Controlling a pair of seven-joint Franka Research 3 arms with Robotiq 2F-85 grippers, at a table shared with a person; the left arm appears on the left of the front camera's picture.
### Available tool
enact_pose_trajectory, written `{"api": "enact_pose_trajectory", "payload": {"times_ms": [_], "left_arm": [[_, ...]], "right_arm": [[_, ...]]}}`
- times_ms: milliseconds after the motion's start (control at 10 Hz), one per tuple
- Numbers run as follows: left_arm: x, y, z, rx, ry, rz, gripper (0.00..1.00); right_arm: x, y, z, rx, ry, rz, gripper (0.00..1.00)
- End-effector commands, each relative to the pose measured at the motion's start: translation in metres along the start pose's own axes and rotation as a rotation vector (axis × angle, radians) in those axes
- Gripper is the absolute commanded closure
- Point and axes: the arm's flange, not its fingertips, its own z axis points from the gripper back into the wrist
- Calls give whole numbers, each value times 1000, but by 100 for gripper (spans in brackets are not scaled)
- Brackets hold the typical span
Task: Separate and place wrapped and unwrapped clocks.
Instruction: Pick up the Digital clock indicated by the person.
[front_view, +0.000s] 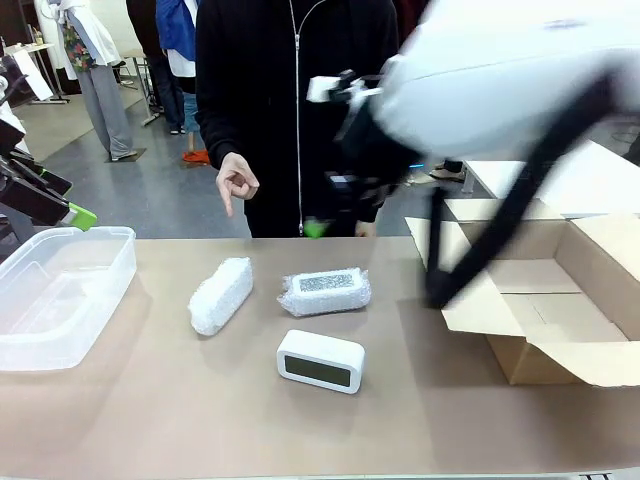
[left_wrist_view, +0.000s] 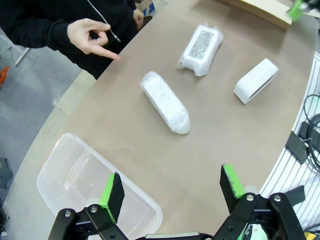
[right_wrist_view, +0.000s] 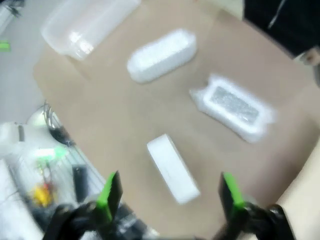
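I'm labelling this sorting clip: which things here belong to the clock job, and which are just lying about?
Job: left bubble-wrapped bundle, right bubble-wrapped bundle, bare clock; probably as destinations, plastic bin and cardboard box.
Lying about: black cables.

Bright, even indoor light, soft shadows; right arm (front_view: 500, 80) motion-blurred; right wrist view smeared throughout.

Two bubble-wrapped bundles (front_view: 221, 294) (front_view: 325, 291); one bare white clock (front_view: 320, 361); one clear plastic tub (front_view: 110, 285); one open cardboard box (front_view: 590, 290).
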Motion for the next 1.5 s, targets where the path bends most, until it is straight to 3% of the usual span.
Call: {"api": "enact_pose_trajectory", "payload": {"times_ms": [0, 100, 300, 400, 700, 800, 1100, 1400], "left_arm": [[-1, 1, 0, -3, -2, 3, 0], [-1, 1, 0, -3, -2, 3, 0], [-1, 1, 0, -3, -2, 3, 0], [-1, 1, 0, -3, -2, 3, 0], [-1, 1, 0, -3, -2, 3, 0], [-1, 1, 0, -3, -2, 3, 0], [-1, 1, 0, -3, -2, 3, 0], [-1, 1, 0, -3, -2, 3, 0]], "right_arm": [[54, 26, -46, -138, -63, -297, 0], [59, 33, -76, -223, -156, -399, 0], [63, 24, -108, -239, -268, -600, 0], [54, 8, -81, -79, -144, -372, 0], [54, 8, -81, -79, -144, -372, 0], [53, 11, -90, -97, -179, -408, 0], [87, 55, -147, -100, 70, -646, 0], [101, 69, -198, -133, -2, -866, 0]]}}
